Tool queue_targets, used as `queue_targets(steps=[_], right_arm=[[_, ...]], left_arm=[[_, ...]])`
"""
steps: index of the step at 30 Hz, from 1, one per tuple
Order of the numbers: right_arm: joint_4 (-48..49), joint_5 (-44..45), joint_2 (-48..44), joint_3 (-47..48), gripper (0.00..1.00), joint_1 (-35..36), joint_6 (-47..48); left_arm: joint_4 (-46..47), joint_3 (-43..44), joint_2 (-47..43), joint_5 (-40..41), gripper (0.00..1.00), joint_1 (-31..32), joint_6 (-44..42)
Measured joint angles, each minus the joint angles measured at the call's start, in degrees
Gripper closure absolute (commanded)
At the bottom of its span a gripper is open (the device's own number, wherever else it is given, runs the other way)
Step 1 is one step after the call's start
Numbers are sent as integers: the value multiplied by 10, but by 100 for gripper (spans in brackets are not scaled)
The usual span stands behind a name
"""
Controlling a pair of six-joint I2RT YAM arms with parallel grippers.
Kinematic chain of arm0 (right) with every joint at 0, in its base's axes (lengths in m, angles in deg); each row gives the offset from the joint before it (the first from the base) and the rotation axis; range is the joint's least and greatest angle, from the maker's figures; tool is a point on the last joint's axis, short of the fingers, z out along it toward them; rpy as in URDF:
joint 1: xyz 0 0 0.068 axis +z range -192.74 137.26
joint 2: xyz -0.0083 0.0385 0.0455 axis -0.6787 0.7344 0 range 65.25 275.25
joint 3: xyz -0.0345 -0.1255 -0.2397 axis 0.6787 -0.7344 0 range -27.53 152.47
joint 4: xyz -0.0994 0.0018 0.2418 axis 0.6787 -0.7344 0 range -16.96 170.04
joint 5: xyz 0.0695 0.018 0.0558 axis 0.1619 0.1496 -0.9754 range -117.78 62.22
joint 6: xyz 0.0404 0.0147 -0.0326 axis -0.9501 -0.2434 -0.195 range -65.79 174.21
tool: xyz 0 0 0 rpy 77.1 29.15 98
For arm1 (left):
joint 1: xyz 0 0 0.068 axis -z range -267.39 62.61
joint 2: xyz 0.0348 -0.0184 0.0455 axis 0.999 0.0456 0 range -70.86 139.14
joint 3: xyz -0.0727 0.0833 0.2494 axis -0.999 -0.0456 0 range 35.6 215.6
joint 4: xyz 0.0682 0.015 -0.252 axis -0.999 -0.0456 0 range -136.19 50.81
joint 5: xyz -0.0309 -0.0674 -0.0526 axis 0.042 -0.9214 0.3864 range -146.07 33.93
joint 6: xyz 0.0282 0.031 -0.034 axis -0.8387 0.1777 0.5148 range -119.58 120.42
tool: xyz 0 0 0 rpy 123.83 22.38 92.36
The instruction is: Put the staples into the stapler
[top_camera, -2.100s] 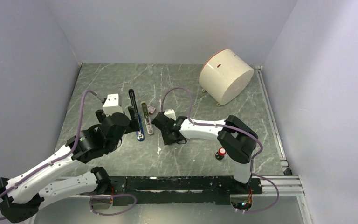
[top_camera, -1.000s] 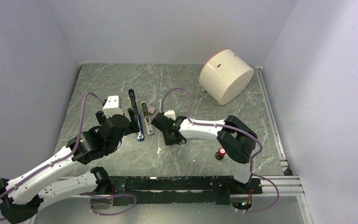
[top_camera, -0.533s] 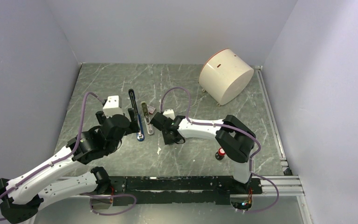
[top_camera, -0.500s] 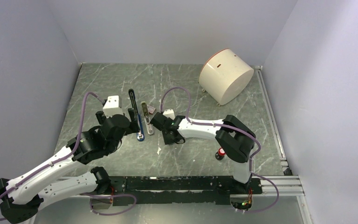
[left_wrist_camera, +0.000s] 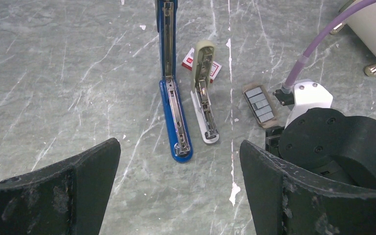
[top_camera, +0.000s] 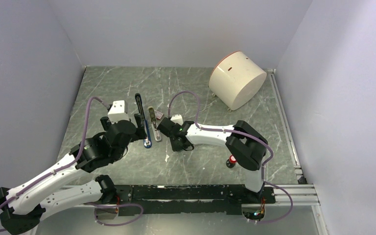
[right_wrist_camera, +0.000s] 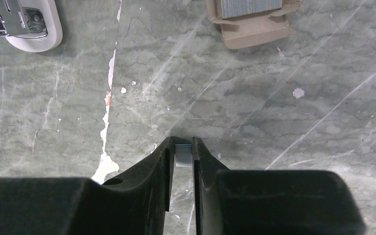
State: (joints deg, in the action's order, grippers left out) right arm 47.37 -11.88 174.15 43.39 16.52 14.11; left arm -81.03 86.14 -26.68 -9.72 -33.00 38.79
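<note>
Right wrist view had the right jaws pressed together on a small grey strip of staples (right_wrist_camera: 182,156), low over the worktop (right_wrist_camera: 274,98); whether the strip touched it I could not tell. Farther on lay the open cardboard tray (right_wrist_camera: 254,28) with more grey staples inside, and at the far left the rounded end of the beige stapler (right_wrist_camera: 39,39).

Left wrist view had the left jaws spread wide, with nothing between them. Beyond them the blue stapler (left_wrist_camera: 175,122) lay opened flat on the worktop. The beige one was just beside it on the right, its far end over the red and white box (left_wrist_camera: 188,59). At the far edge, in the top view, was a white drum (top_camera: 237,78).
</note>
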Motion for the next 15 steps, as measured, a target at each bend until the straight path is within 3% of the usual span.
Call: queue_targets(steps=[15], right_arm=[[33, 13, -12, -15, 79, 0, 4]], left_arm=[[-5, 10, -1, 0, 4, 0, -1]])
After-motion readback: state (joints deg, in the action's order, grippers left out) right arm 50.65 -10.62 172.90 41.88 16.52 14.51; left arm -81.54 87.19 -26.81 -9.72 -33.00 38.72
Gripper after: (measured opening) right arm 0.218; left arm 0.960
